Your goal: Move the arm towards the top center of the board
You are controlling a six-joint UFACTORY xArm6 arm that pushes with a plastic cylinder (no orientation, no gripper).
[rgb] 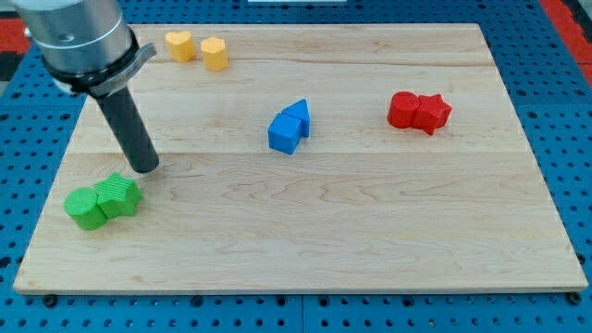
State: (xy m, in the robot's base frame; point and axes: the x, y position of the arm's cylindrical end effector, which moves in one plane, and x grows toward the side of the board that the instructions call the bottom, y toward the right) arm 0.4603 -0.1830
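Observation:
My tip (144, 167) rests on the wooden board (370, 231) at the view's left, just above two touching green blocks (103, 200). The dark rod rises up-left to the arm's grey body (76, 35) in the top left corner. At the top of the board, left of centre, lie a yellow heart-shaped block (179, 44) and a yellow hexagonal block (215, 53). Near the middle sit a blue cube (285, 133) and a blue triangular block (298, 114), touching.
Two touching red blocks (419, 111) lie on the board's right side. Around the board is a blue perforated table surface (573, 139), with a red area at the top right corner.

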